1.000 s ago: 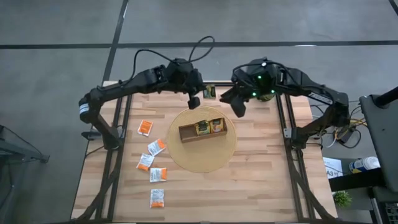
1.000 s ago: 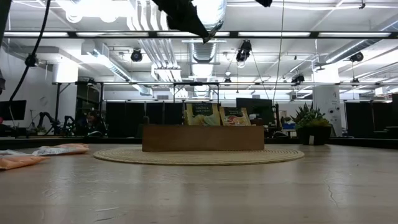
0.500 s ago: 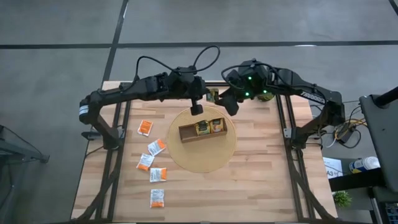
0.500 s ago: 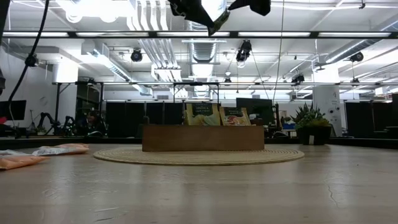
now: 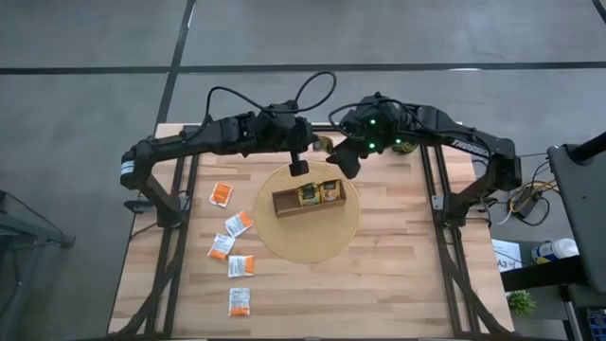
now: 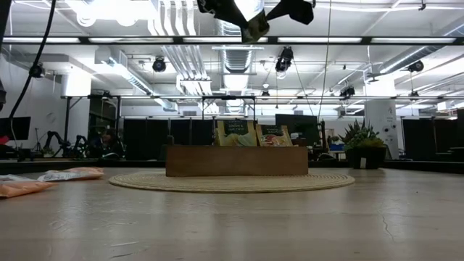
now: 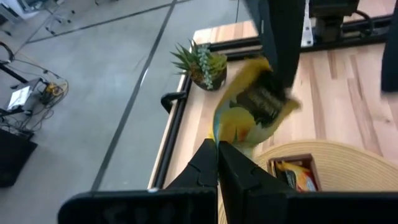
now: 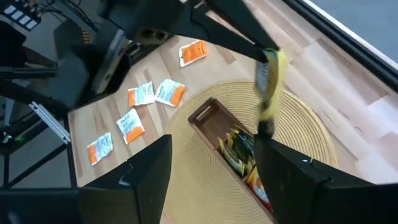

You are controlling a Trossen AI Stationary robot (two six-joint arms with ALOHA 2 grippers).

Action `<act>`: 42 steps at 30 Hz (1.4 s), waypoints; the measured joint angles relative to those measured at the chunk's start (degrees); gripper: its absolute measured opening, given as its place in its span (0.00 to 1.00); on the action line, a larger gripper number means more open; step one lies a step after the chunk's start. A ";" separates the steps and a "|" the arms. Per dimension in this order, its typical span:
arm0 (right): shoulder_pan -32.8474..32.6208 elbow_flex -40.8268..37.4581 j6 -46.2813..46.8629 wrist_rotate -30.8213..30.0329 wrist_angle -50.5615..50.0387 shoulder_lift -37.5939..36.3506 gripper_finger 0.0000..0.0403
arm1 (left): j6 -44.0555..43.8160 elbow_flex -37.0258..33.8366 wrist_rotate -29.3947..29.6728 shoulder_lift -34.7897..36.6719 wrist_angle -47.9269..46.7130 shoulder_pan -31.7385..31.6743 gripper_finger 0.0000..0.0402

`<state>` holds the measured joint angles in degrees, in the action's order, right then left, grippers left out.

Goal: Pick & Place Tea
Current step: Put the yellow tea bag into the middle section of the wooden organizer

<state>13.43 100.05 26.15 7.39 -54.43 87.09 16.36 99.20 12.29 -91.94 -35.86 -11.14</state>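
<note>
A yellow tea sachet (image 7: 249,106) hangs high above the table's far edge, with my left gripper (image 7: 217,149) shut on it. My right gripper (image 8: 211,168) is open next to it; one finger (image 8: 280,168) stands just under the sachet's free end (image 8: 264,124), and I cannot tell whether they touch. Below, the brown wooden tray (image 5: 284,204) rests on a round woven mat (image 5: 308,242) and has two sachets (image 5: 319,192) standing upright in it. Several orange-and-white sachets (image 5: 238,224) lie flat on the table's left half. My left gripper pinches the yellow sachet at its near end (image 7: 225,134) between its two fingers. The fingers slant downward from the table's left side. The sachet is lifted clear, high above the tray, and its free end with the dark label (image 7: 264,102) reaches out beyond the fingertips.
A small potted plant (image 7: 202,62) stands at the table's far right corner. The black frame rails (image 5: 431,189) run along the table's sides. Bare wood lies on the near and right parts of the table (image 5: 398,275).
My right gripper has moved toward the table's left and a little down, closing in on the sachet held by my left gripper. My left gripper has shifted slightly toward the right gripper with the sachet, which stays lifted clear.
</note>
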 joint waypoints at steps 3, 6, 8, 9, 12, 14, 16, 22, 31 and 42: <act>0.00 0.00 -0.09 -1.67 -0.59 -1.67 0.56 | -0.04 0.00 -0.32 0.00 -0.64 0.00 0.00; 0.01 0.01 -0.81 -4.04 -1.95 -2.58 0.56 | -0.22 0.00 -0.42 0.00 -0.69 0.00 0.00; 0.02 0.00 -0.85 -4.87 -3.08 -2.65 0.56 | -0.55 0.00 -0.68 0.01 -0.70 0.00 0.00; 0.02 0.00 -0.85 -4.94 -3.09 -2.65 0.56 | -0.71 0.00 -0.66 0.04 -0.70 0.00 0.00; 0.02 0.00 -0.91 -5.40 -2.85 -2.65 0.56 | -1.69 0.00 -0.93 0.07 0.25 0.06 0.00; -0.02 0.00 -1.08 -6.90 -2.83 -2.61 0.56 | -2.47 0.00 -1.01 0.07 1.26 0.21 0.00; 0.04 0.00 -1.14 -7.73 -2.82 -2.49 0.56 | -3.01 0.01 -1.01 0.07 2.40 0.32 0.00; 0.26 0.00 -2.69 -8.97 -2.37 -2.47 0.56 | -4.48 1.09 -2.01 0.07 4.43 0.63 0.00; 0.35 0.00 -3.98 -9.23 -1.97 -2.25 0.45 | -5.99 1.51 -3.83 0.04 4.83 0.81 0.00; 0.33 0.00 -6.66 -8.00 -2.01 -2.23 0.02 | -5.97 1.51 -3.92 0.00 3.78 0.81 0.00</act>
<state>13.76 100.05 19.49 -0.61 -56.45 84.86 10.39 100.71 8.37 -91.94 -32.08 -10.33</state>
